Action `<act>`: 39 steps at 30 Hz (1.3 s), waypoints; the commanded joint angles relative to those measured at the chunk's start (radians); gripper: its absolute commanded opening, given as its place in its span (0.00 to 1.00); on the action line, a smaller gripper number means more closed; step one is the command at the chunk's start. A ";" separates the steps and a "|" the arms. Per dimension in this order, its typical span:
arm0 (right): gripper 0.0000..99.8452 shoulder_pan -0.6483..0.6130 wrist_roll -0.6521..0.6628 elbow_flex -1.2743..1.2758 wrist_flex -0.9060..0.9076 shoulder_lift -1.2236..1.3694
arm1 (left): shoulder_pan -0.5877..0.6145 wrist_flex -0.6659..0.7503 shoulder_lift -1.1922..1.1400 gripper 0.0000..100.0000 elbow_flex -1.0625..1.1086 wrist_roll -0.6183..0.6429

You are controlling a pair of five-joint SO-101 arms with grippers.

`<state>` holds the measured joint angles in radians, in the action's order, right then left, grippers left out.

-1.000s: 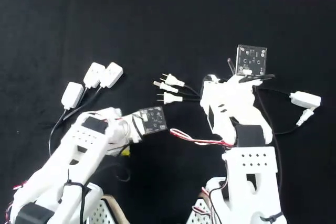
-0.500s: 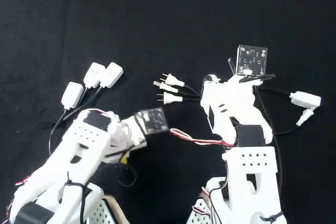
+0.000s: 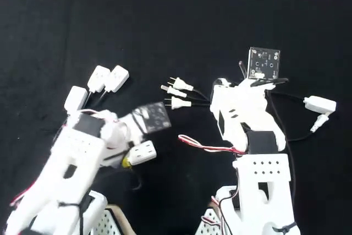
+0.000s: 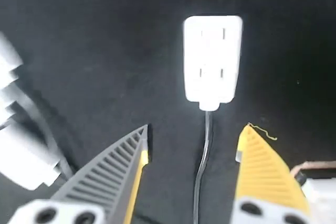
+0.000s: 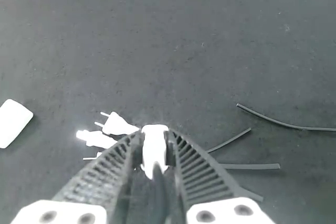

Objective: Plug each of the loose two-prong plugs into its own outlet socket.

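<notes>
Closest in, the left gripper (image 4: 195, 129) hangs with its grey-and-yellow jaws wide apart, gripping nothing, over a white rectangular plastic outlet socket (image 4: 212, 59). The socket lies flat on the black cloth-covered counter (image 3: 165, 20), and its thin black cable (image 4: 202, 171) runs back between the jaws. Beside that arm, the right gripper (image 5: 154, 135) is pressed together on a small white plastic plug (image 5: 155, 153); I cannot tell where its prongs are. Just past its tips, three loose white two-prong plugs (image 3: 180, 103) lie side by side on the counter, prongs pointing away from the right arm. Farther out on the left side sits a cluster of three white outlet sockets (image 3: 99, 78), two of them touching. Another white socket block (image 3: 320, 103) lies on the right arm's outer side.
</notes>
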<state>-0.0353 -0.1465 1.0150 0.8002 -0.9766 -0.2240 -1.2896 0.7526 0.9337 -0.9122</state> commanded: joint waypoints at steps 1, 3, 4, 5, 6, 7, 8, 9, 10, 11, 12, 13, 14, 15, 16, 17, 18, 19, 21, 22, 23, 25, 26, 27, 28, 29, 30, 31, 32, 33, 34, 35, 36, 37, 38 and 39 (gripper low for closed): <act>0.01 0.000 0.011 -0.054 0.009 0.002 | 0.068 -0.166 0.249 0.27 -0.114 0.006; 0.01 -0.035 0.038 -0.058 0.037 0.004 | 0.111 -0.201 0.379 0.27 -0.099 0.006; 0.01 -0.072 0.054 -0.062 0.072 0.005 | 0.137 -0.204 0.442 0.27 -0.071 0.006; 0.01 -0.117 0.064 -0.070 0.110 0.005 | 0.165 -0.206 0.503 0.27 -0.028 0.003; 0.01 -0.160 0.075 -0.084 0.158 0.005 | 0.186 -0.199 0.565 0.27 0.025 0.003; 0.01 -0.192 0.078 -0.097 0.196 0.005 | 0.208 -0.178 0.624 0.27 0.091 0.008; 0.01 -0.222 0.080 -0.113 0.235 0.005 | 0.228 -0.160 0.684 0.27 0.156 0.020; 0.01 -0.250 0.080 -0.120 0.265 0.005 | 0.254 -0.141 0.741 0.27 0.213 0.048; 0.01 -0.282 0.080 -0.125 0.285 0.005 | 0.289 -0.126 0.795 0.27 0.266 0.081; 0.01 -0.316 0.080 -0.125 0.301 0.007 | 0.326 -0.114 0.852 0.27 0.315 0.112; 0.01 -0.354 0.080 -0.124 0.308 0.010 | 0.364 -0.103 0.902 0.27 0.360 0.141; 0.01 -0.394 0.080 -0.124 0.316 0.024 | 0.404 -0.107 0.951 0.27 0.392 0.172; 0.01 -0.431 0.077 -0.124 0.318 0.047 | 0.441 -0.118 1.002 0.27 0.424 0.193; 0.01 -0.463 0.075 -0.124 0.315 0.077 | 0.473 -0.127 1.049 0.27 0.453 0.204; 0.01 -0.491 0.075 -0.127 0.311 0.119 | 0.507 -0.135 1.082 0.27 0.479 0.206; 0.01 -0.514 0.074 -0.130 0.302 0.165 | 0.536 -0.135 1.086 0.27 0.501 0.204; 0.01 -0.534 0.068 -0.131 0.278 0.216 | 0.559 -0.123 1.073 0.27 0.521 0.203; 0.01 -0.549 0.046 -0.131 0.244 0.266 | 0.581 -0.104 1.057 0.27 0.544 0.206; 0.01 -0.580 0.005 -0.130 0.184 0.354 | 0.616 -0.071 1.046 0.27 0.599 0.209; 0.01 -0.600 -0.008 -0.130 0.163 0.386 | 0.634 -0.055 1.051 0.27 0.630 0.222; 0.01 -0.624 -0.012 -0.130 0.152 0.404 | 0.653 -0.040 1.056 0.27 0.648 0.236; 0.01 -0.669 -0.017 -0.122 0.150 0.412 | 0.702 -0.028 1.071 0.27 0.647 0.255; 0.01 -0.686 -0.018 -0.119 0.150 0.406 | 0.716 -0.025 1.073 0.27 0.645 0.256; 0.01 -0.698 -0.028 -0.108 0.144 0.398 | 0.720 -0.025 1.073 0.27 0.650 0.256; 0.01 -0.704 -0.038 -0.102 0.141 0.387 | 0.722 -0.028 1.073 0.27 0.654 0.256; 0.01 -0.706 -0.046 -0.096 0.140 0.377 | 0.720 -0.028 1.073 0.27 0.662 0.256; 0.01 -0.707 -0.055 -0.091 0.127 0.369 | 0.719 -0.026 1.073 0.27 0.667 0.253; 0.01 -0.707 -0.066 -0.090 0.120 0.367 | 0.719 -0.026 1.073 0.27 0.667 0.253; 0.01 -0.704 -0.074 -0.090 0.115 0.367 | 0.719 -0.026 1.073 0.27 0.667 0.253; 0.01 -0.704 -0.080 -0.090 0.115 0.375 | 0.719 -0.026 1.073 0.27 0.668 0.253; 0.01 -0.704 -0.087 -0.090 0.115 0.386 | 0.719 -0.026 1.073 0.27 0.670 0.253; 0.01 -0.706 -0.103 -0.093 0.112 0.401 | 0.719 -0.026 1.073 0.27 0.670 0.253; 0.01 -0.706 -0.123 -0.096 0.103 0.418 | 0.719 -0.026 1.073 0.27 0.671 0.253; 0.01 -0.706 -0.146 -0.096 0.086 0.440 | 0.719 -0.026 1.073 0.27 0.671 0.253; 0.01 -0.706 -0.166 -0.096 0.071 0.461 | 0.719 -0.026 1.073 0.27 0.671 0.253; 0.01 -0.707 -0.187 -0.097 0.063 0.481 | 0.719 -0.026 1.073 0.27 0.671 0.253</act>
<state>-0.7304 -0.2631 0.9367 0.9137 -0.5485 0.4849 -1.3234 1.8174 1.6072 -0.6667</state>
